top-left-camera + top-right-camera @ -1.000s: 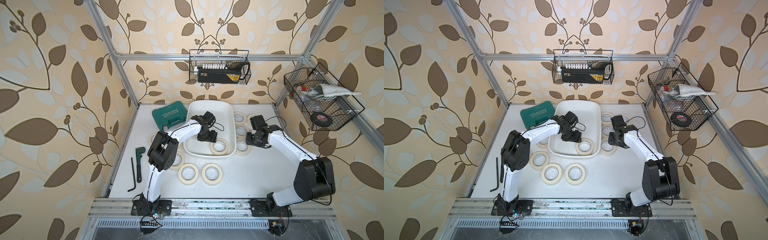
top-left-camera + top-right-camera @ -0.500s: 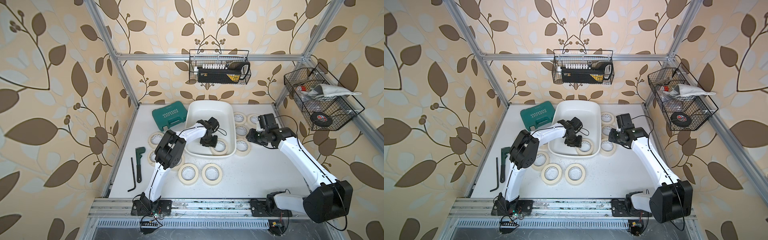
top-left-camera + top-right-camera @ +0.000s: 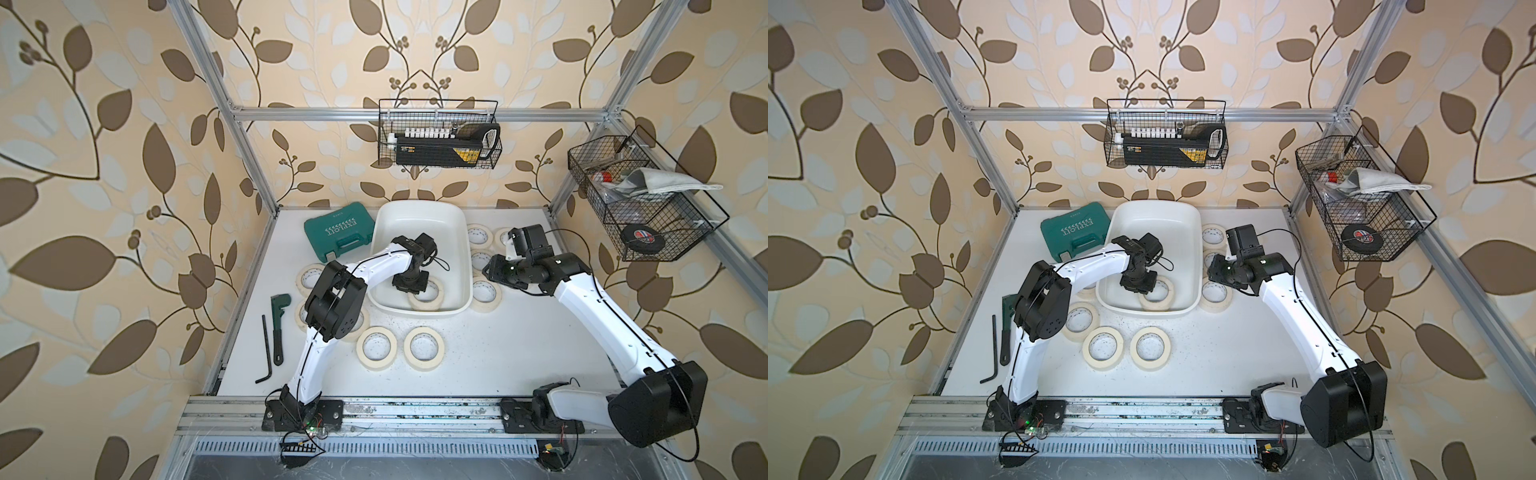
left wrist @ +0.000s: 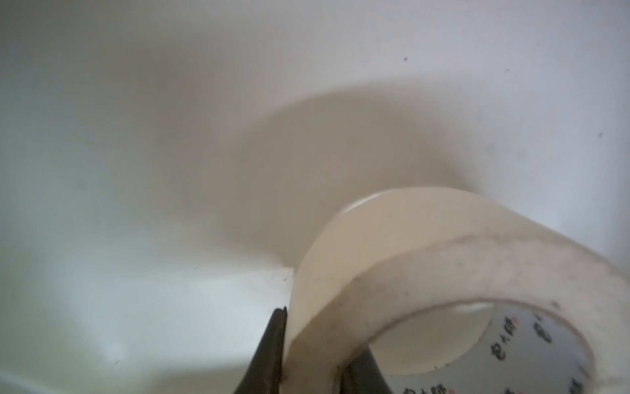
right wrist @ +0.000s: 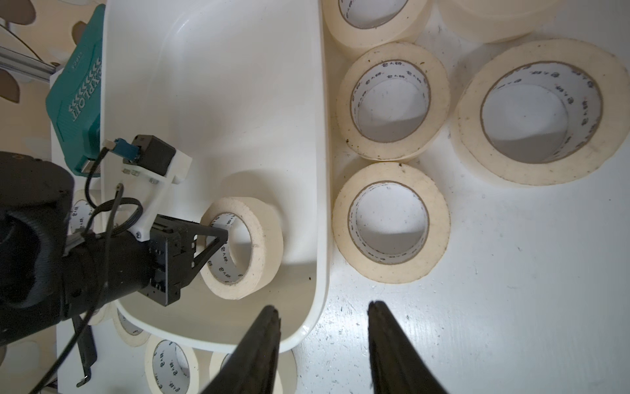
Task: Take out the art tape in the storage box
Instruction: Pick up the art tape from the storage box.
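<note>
left gripper [image 4: 317, 354]: pinching the wall of a cream masking-tape roll with a printed white cardboard core [image 5: 262, 235]. i see one black finger inside the core and one on the outer face.
held roll: inside the large white smooth plastic storage box [image 3: 415, 206], at its near end, close to the front wall. it's the only roll i see in there. can't tell if it's off the floor.
right gripper [image 5: 322, 310]: fingers spread, nothing between them. it hangs over the box's near right corner and the white tabletop [image 3: 519, 353].
other cream rolls [image 5: 439, 225]: lying flat on the tabletop, outside the box, several packed just beside its right wall.
front pair of rolls [image 3: 376, 364]: side by side on the tabletop in front of the box. more rolls on the left are partly under the left arm.
green plastic tool case [image 3: 338, 232]: flat on the tabletop, just beside the box's far left corner.
</note>
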### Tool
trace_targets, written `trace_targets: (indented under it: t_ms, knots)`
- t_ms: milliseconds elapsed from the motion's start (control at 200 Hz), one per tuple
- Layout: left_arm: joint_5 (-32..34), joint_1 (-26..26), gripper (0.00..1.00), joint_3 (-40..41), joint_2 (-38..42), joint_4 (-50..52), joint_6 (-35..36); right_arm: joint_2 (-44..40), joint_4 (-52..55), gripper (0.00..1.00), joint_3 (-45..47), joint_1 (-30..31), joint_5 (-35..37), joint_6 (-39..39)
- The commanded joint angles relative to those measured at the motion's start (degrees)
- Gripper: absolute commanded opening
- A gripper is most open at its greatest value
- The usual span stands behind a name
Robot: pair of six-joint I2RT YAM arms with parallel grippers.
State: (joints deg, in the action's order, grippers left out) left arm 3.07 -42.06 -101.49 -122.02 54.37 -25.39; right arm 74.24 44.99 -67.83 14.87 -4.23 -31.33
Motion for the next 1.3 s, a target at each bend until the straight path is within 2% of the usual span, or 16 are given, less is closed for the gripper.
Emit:
trace_targets:
  t_ms: [0, 135, 225, 575, 880, 950, 1125, 1215, 1295]
  knots:
    - [6.5, -0.9, 0.13, -6.5, 7.2, 7.5, 1.9, 0.3, -0.1, 0.44, -2.7, 1.9, -0.7, -1.4]
    - [13.5, -3.7, 0.13, -12.4, 7.5, 13.6, 3.3, 1.1, 0.1, 0.44, -4.6, 4.5, -0.7, -2.2]
    - [15.1, -5.2, 0.13, -14.9, 8.1, 15.1, 3.8, 1.5, 0.0, 0.44, -5.5, 6.5, -0.8, -2.7]
    - [16.2, -9.3, 0.13, -21.8, 8.6, 16.7, 4.1, 3.9, -1.8, 0.48, -5.7, 13.3, 0.7, -4.5]
    - [13.2, -10.5, 0.14, -22.5, 8.8, 15.9, 4.5, 6.5, -2.0, 0.49, -6.4, 14.0, 2.2, -3.7]
    - [12.7, -10.5, 0.14, -22.4, 8.7, 15.8, 4.6, 6.7, -2.0, 0.43, -6.4, 14.0, 2.4, -3.6]
    - [9.2, -10.5, 0.14, -21.5, 9.3, 14.6, 5.9, 7.2, -1.5, 0.10, -6.9, 13.9, 3.2, -3.3]
    - [5.5, -10.4, 0.15, -19.4, 11.0, 11.7, 7.6, 7.4, -0.3, 0.01, -7.5, 13.7, 3.9, -2.9]
    - [3.6, -10.3, 0.26, -16.6, 13.2, 8.5, 7.8, 7.0, 0.1, 0.00, -7.5, 13.2, 4.1, -2.5]
